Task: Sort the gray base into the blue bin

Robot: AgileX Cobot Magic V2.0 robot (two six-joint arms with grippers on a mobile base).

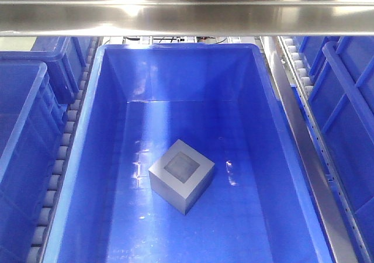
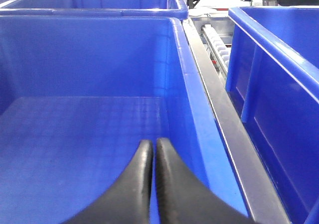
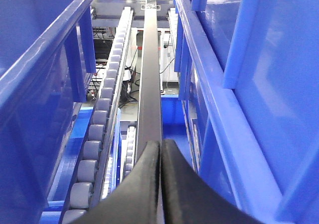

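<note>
— Where's the base [image 1: 182, 175] right now?

— On the floor of the middle bin [image 1: 87, 128], a bit forward of centre, recess facing up. It sits turned, one corner toward the front camera. Nothing touches it.

— So it's already in?

— I'd judge so, if that middle tub is the target. The front view shows no arm over it at all.

— And your grippers?

— Both pinched together with nothing between the pads. My left gripper [image 2: 152, 145] hangs over the floor of a blue tub, close to its right wall; I see no block in that view, so I can't tell whether that's the same bin. My right gripper [image 3: 160, 145] is over the dark rail [image 3: 149, 84] between a roller track [image 3: 94, 129] and another tub.

— Which arm is nearer the base?

— I can't say for sure. Neither wrist view shows it. The left looks likelier, being inside a tub, while the right is out over the conveyor frame.
</note>
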